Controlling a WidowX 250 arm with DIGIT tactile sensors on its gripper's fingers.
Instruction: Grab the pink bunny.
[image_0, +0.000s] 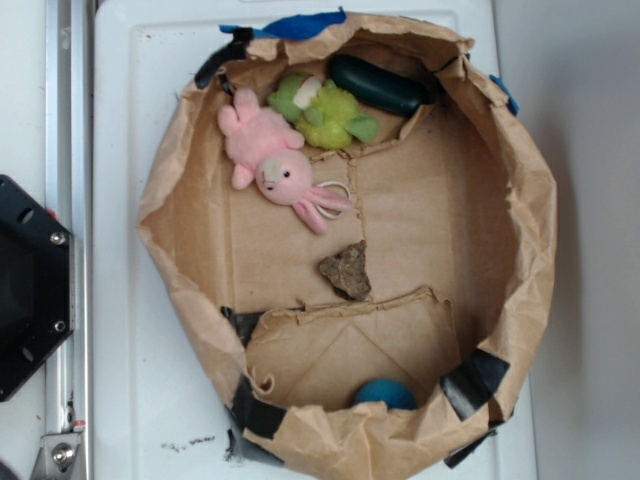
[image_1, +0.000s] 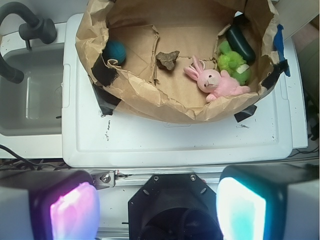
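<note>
The gripper (image_1: 157, 210) shows in the wrist view as two glowing pads, one at 7 o'clock and one at 5 o'clock, set wide apart with nothing between them: released and empty, well back from the work. Ahead, on the white surface (image_1: 175, 145), stands a crumpled brown paper enclosure (image_1: 150, 100). The pink bunny (image_1: 216, 81) lies inside, towards 2 o'clock in the wrist view and 10 o'clock in the exterior view, ears pointing to the enclosure's middle. The lime-green plush toy (image_1: 233, 65) touches its far side, with a dark oblong object (image_1: 241, 41) beyond. A brown rock-like lump (image_1: 167, 59) and teal ball (image_1: 116, 51) sit apart. Risks, as I judge them: the descending gripper snagging the paper wall, or closing on the green toy too.
</note>
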